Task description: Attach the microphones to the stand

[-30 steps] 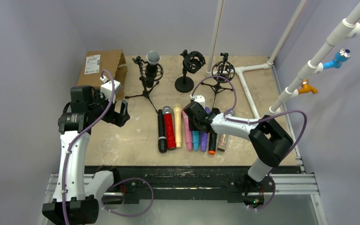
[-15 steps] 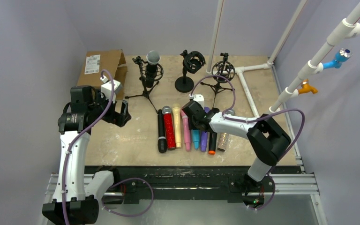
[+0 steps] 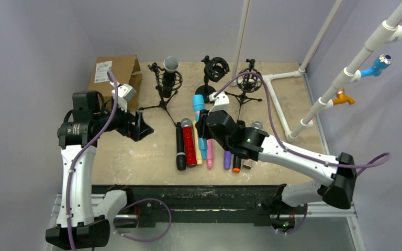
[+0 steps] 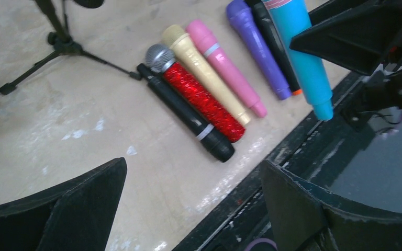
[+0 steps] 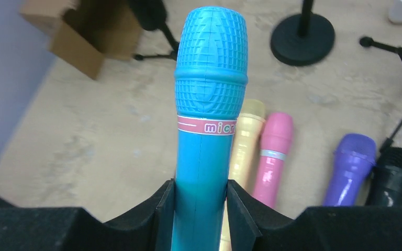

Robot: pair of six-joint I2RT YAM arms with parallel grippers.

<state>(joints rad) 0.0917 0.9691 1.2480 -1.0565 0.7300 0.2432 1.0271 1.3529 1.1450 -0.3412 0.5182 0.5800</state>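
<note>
Lifted off the table, blue microphone is clamped in right jaws; left jaws gape empty.

Robot lab test cell: bare lilac walls, scuffed tabletop, white pipe frame, aluminium rail base.

Blue microphone handle looks smooth, glossy plastic. Red microphone sparkles with glitter. Tabletop matt, scuffed, possibly plywood.

blue microphone up out of the row, clamped in right gripper, right elbow swung out rightward, left arm edged up
</note>
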